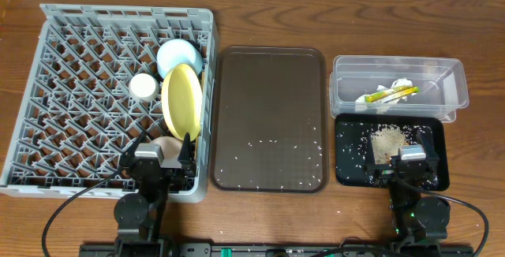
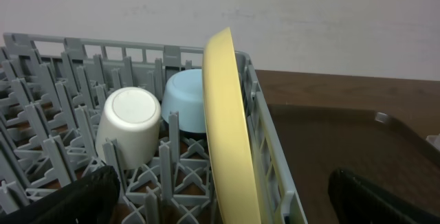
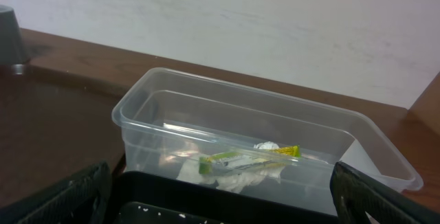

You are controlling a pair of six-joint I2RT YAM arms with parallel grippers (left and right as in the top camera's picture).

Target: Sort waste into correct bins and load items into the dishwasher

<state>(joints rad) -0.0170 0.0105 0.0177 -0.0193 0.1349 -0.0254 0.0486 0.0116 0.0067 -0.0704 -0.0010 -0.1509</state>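
The grey dishwasher rack holds the yellow plate on edge, the white cup and the light blue bowl. My left gripper hangs open over the rack's near right corner, holding nothing. In the left wrist view the plate stands between its spread fingers, with the cup and bowl behind. The clear tub contains the wrapper and white paper. The black tray holds a rice pile. Above its near edge my right gripper is open and empty.
The brown serving tray lies between the rack and the bins, with a few rice grains scattered on it. From the right wrist, the tub sits just behind the black tray's rim. A pale wall rises behind the table.
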